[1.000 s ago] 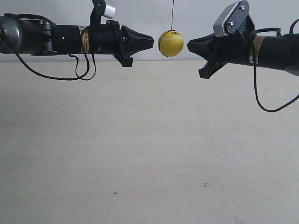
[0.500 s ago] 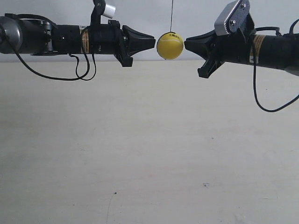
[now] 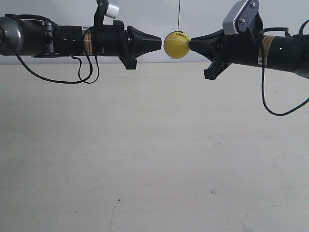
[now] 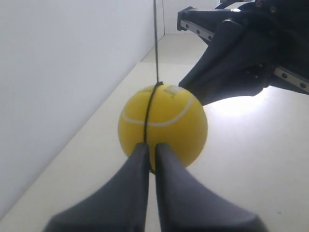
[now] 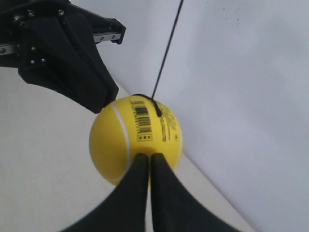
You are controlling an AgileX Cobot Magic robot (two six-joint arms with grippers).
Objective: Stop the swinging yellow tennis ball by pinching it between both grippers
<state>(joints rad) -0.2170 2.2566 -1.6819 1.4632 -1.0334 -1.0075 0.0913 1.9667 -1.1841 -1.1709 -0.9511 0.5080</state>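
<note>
1. The arm at the exterior view's left (image 3: pixel 63 39) and the arm at the exterior view's right (image 3: pixel 275 50) reach in level from opposite sides. I judge they should close along one shared line, gently and evenly, so neither shoves the ball sideways.
2. The left gripper (image 4: pixel 149 151) and the right gripper (image 5: pixel 146 158) each have their fingers pressed together into a point, holding nothing. Both points should aim at the ball's middle height.
3. The ball (image 3: pixel 177 45) hangs between the tips. The tip at the exterior view's right touches it, and the other looks a sliver short, so the pinch seems nearly made.
4. The table (image 3: pixel 154 154) lies well below and the wall (image 3: pixel 203 9) is behind; neither stands in the way.
5. Slack cables (image 3: pixel 84 72) droop beneath the arms, well apart from the ball.
6. The string (image 3: pixel 179 14) loops round the ball just where the left gripper points. A round ball could slip off such narrow tips.
</note>
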